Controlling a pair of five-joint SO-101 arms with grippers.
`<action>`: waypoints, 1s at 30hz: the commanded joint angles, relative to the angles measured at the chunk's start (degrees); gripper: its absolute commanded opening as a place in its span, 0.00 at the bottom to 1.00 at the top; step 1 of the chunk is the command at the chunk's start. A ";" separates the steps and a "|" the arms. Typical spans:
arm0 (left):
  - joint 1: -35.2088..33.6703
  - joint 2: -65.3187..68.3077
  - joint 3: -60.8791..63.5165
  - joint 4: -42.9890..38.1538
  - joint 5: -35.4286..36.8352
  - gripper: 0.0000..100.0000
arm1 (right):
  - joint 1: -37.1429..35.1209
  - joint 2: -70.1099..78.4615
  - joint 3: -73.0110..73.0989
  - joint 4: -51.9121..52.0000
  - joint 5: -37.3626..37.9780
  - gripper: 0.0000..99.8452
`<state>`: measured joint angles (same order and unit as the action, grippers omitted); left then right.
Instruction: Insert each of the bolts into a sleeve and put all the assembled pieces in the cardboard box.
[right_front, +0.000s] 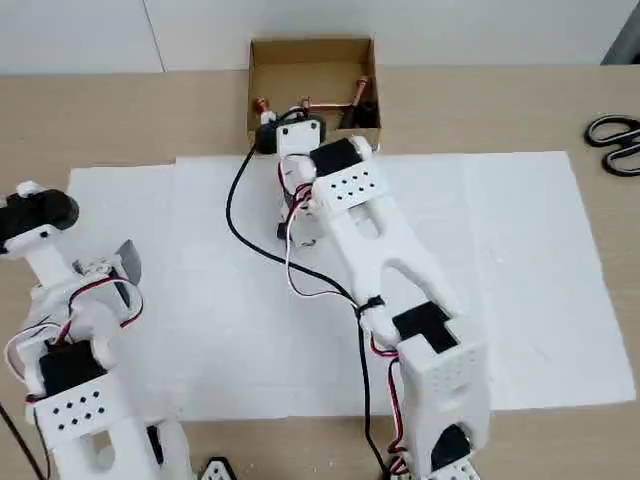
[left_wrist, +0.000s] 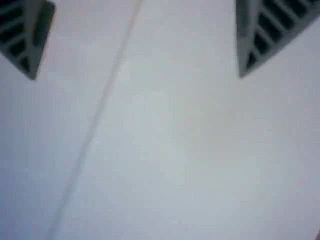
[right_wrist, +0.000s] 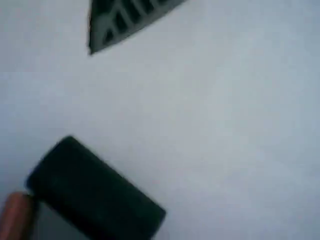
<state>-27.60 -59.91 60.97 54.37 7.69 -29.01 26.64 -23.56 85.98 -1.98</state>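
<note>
Right wrist view: a black sleeve (right_wrist: 95, 192) with a copper bolt (right_wrist: 15, 220) at its end shows against white paper (right_wrist: 225, 150), close to the right gripper (right_wrist: 107, 35); whether that gripper is spread or closed cannot be told. The left gripper (left_wrist: 136, 76) hangs spread over the paper. Assembled pieces (right_front: 350, 100) lie in the box (right_front: 262, 90).

cardboard box (right_front: 300, 72) — assembled pieces (right_front: 358, 97) inside | black sleeve (right_wrist: 95, 192), beside copper bolt (right_wrist: 15, 220)

A black cylindrical sleeve (right_wrist: 95, 192) lies slantwise in one corner of the frame. The rounded end of a copper-coloured bolt (right_wrist: 15, 216) shows at its end by the frame's edge. Behind both spreads a plain white paper sheet (right_wrist: 230, 130). A grey ribbed triangular plastic piece (right_wrist: 127, 20) juts in from the opposite edge, well apart from the sleeve.
</note>
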 joint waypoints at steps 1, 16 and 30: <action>-0.35 -0.62 -2.86 2.20 -0.44 0.24 | -2.33 0.13 -0.18 -1.10 -0.44 0.21; -6.33 -0.70 -2.68 2.37 -0.35 0.24 | -0.57 0.40 -0.88 -9.71 9.41 0.21; -6.24 -0.70 -1.45 2.20 -0.26 0.24 | 4.88 6.46 -0.88 -17.36 13.45 0.21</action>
<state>-33.67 -59.91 60.97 56.57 7.52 -24.53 32.62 -23.56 70.15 10.95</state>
